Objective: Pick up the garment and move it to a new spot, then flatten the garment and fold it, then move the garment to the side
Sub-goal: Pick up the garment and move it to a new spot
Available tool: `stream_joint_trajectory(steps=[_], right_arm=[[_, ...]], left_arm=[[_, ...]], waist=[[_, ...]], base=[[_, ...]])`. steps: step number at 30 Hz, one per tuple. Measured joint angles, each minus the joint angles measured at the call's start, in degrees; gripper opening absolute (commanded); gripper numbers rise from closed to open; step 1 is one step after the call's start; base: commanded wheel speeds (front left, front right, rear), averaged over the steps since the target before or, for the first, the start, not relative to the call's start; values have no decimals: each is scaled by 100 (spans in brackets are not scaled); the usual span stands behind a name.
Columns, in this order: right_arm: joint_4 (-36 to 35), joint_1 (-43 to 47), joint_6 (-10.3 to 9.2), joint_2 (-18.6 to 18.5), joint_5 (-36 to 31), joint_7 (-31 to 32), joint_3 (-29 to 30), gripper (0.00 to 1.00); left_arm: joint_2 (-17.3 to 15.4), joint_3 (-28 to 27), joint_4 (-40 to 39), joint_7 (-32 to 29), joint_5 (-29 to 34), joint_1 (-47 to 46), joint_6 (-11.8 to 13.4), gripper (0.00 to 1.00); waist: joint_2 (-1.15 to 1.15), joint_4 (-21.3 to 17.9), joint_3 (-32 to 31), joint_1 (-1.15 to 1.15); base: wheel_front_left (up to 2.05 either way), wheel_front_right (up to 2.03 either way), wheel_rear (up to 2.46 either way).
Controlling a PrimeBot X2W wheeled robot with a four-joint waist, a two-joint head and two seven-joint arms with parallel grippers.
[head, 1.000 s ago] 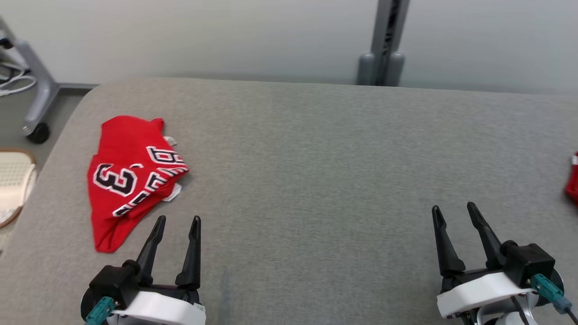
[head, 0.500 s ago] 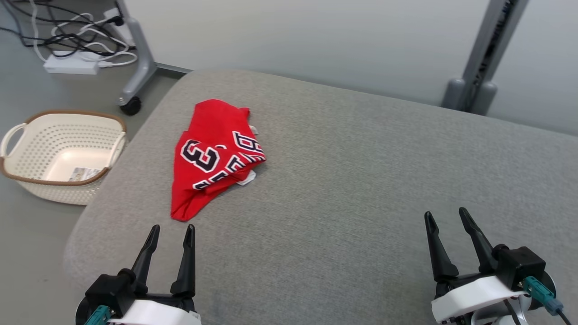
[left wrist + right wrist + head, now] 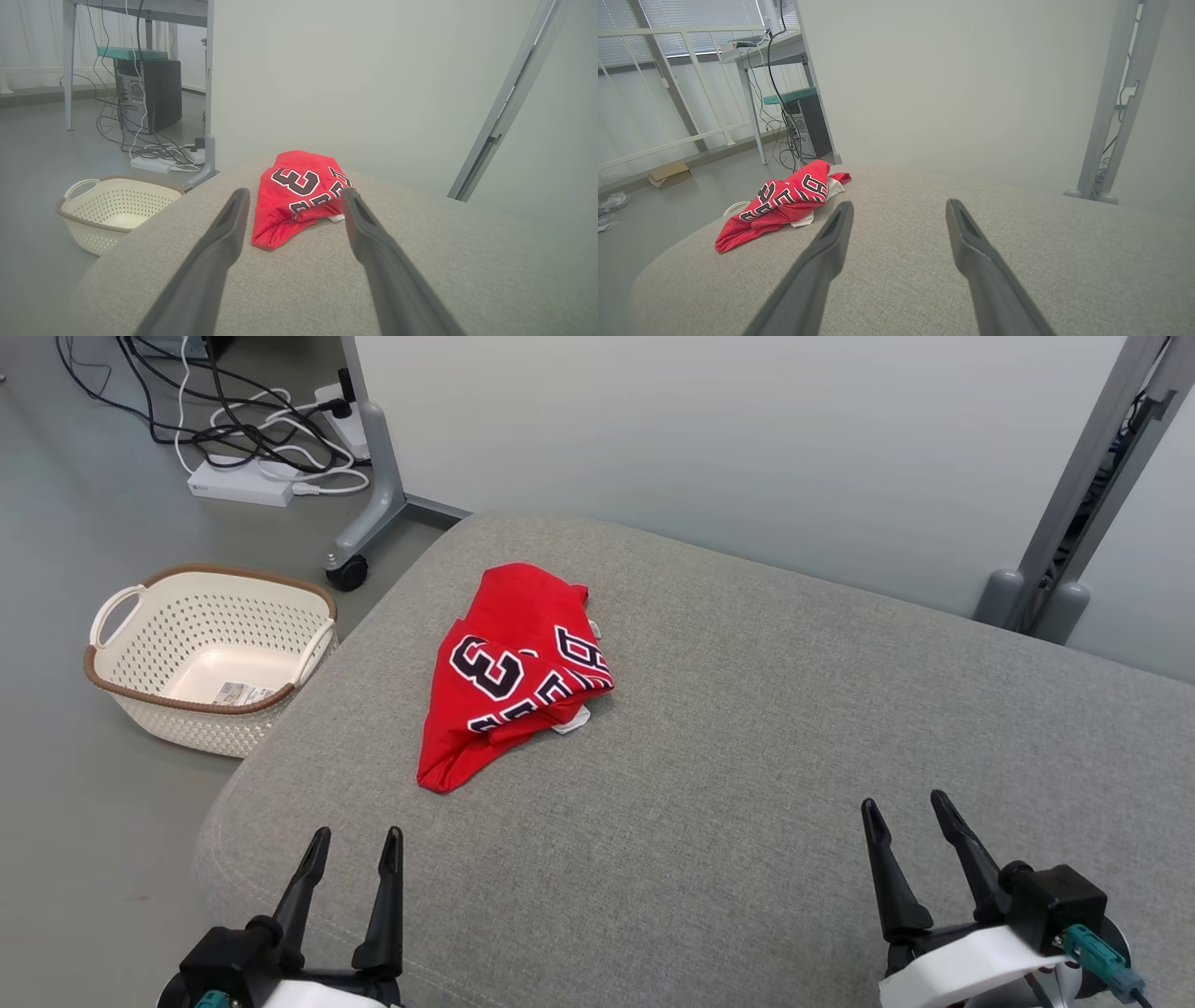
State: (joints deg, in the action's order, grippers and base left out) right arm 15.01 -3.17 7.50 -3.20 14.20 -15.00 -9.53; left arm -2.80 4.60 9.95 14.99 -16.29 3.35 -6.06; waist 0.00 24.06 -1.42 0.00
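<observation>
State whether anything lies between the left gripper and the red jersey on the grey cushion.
Nothing visible does. Bare grey cushion separates the open left gripper from the crumpled red jersey; the cream basket stands aside on the floor.

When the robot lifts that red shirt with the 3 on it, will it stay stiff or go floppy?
Probably floppy: the crumpled red jersey with black-and-white lettering lies in soft folds on the grey fabric cushion, so it should droop wherever pinched. It looks thin, so likely light. Pushed, it may bunch rather than slide.
</observation>
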Motion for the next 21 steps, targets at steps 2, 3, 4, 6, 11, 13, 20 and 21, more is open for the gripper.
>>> stream_joint_trajectory(steps=[2, 3, 4, 6, 11, 13, 20, 21], right_arm=[[2, 19, 0, 0, 1, 0, -14, 100], [8, 29, 0, 1, 5, 0, -27, 100], [8, 31, 0, 2, 11, 0, -33, 100], [7, 42, 0, 3, 19, 0, -36, 100], [7, 59, 0, 7, 23, 0, -54, 100], [7, 59, 0, 8, 23, 0, -60, 100], [0, 34, 0, 10, 49, 0, -131, 100], [-9, 4, 0, 8, 49, 0, -143, 100]], left_arm=[[1, -3, -1, 0, 8, 5, 0, 100], [0, -3, -1, 1, 10, 9, 0, 100], [1, -4, -3, 0, 10, 14, -1, 100], [1, -3, -3, 0, 10, 29, -1, 100], [0, -2, -11, 0, 10, 65, -1, 100], [1, -2, -11, 0, 10, 70, -1, 100], [1, 20, 31, 0, -68, 66, 8, 100], [0, 26, 59, 0, -114, 51, 16, 100]], waist=[[0, 3, -18, 0], [0, 4, -26, 0], [0, 6, -34, 0], [0, 14, -44, 0], [0, 23, -53, 0], [0, 26, -49, 0], [0, 9, 55, 0], [0, -3, 91, 0]], base=[[0, 0, 0], [0, 0, 0], [0, 0, 0], [0, 0, 0], [0, 0, 0], [0, 0, 0], [0, 0, 0], [0, 0, 0]])
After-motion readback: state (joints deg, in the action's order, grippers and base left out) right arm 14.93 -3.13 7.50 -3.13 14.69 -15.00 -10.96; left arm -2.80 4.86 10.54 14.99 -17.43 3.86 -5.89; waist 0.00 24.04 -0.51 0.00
